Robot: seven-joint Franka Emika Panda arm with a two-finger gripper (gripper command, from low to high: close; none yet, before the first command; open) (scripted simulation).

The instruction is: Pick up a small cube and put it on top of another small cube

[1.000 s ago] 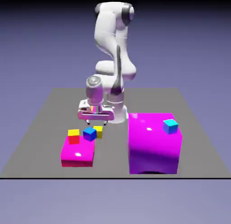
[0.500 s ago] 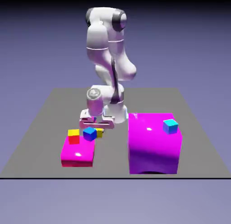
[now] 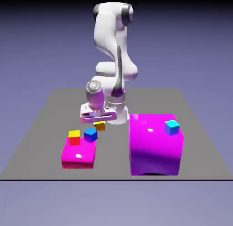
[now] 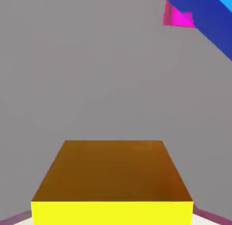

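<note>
On a flat grey tabletop (image 3: pixel 45 129) before a plain blue-violet wall, the white arm's jaws pinch the small all-yellow cube (image 3: pixel 99 125) just above the tabletop, near the red-sided, yellow-topped cube (image 3: pixel 74 137).

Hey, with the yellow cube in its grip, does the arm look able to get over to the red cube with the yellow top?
Probably yes. The gripper holds the yellow cube clear of the table; the blue cube sits beside the red-sided cube, not over it.
</note>
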